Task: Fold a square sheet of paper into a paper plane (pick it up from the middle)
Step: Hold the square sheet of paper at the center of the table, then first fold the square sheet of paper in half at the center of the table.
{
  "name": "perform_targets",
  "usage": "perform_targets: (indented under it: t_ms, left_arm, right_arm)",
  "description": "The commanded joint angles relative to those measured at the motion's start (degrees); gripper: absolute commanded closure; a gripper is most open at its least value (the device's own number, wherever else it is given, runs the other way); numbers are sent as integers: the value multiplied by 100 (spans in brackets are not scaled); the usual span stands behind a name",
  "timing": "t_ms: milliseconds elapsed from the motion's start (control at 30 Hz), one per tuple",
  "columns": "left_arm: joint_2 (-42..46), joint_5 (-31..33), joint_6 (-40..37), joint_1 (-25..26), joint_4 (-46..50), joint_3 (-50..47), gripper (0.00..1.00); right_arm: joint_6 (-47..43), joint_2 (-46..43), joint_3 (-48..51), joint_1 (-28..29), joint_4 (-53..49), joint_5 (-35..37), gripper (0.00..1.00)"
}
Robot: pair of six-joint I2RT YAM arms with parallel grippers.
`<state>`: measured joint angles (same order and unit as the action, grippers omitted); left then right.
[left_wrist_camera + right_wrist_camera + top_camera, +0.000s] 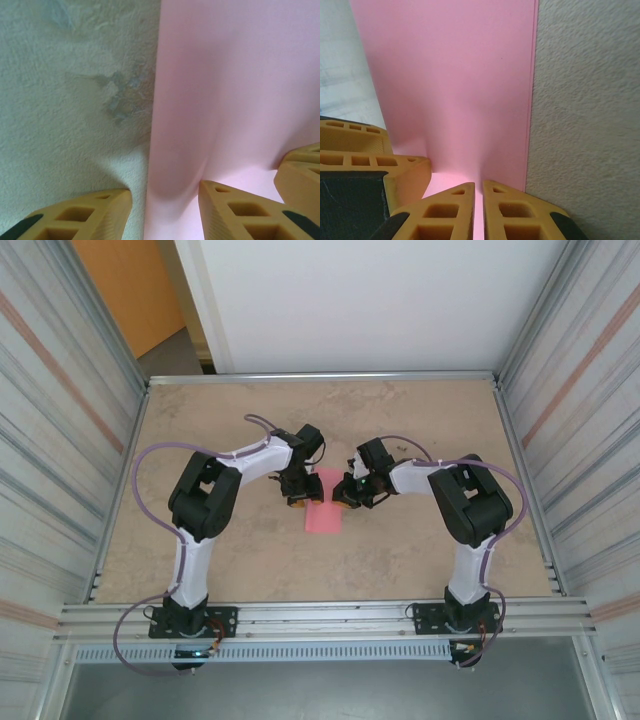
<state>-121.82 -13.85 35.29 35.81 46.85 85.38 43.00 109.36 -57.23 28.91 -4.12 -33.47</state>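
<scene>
I look in all my views and I can read no words, no numbers, no labels and no signs; nothing here has writing I can make out.

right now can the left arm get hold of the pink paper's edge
Probably yes: the left gripper is open and straddles the sheet of paper at its edge, one finger over the table, one over the paper. Nothing lies between them, though the right gripper crowds close.
</scene>
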Motion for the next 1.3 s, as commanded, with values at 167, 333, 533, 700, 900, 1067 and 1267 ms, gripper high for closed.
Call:
perform_targets:
  t_ms: [167,333,533,700,900,1067,1267]
  left_arm:
    - [-1041,-144,-101,215,-586,-748,55]
    - [-130,-435,-127,-39,-621,-743,53]
    - [1115,-707,-1,-311,-818,-644,49]
    - [1747,-710,75,-458,-1143,-897,50]
    - [1976,-1569,52,-444,-2151,-1389,65]
    - [1750,-2133,127,-288,-2772,-1537,76]
    - [1367,-2149,73,-237,-2728,-1534,89]
  right_arm:
    - [-382,465,54,-28,-726,398,88]
    - [-709,734,-51,-95,-1291,609,89]
    - [-999,996,-336,-110,-1851,800,89]
    - [-1048,1094,-504,-105,-2033,859,89]
    - [-997,1105,-569,-104,-2111,965,89]
    - [-987,1144,-568,-104,-2152,1016,90]
    - [-978,1131,-543,-104,-2169,1027,90]
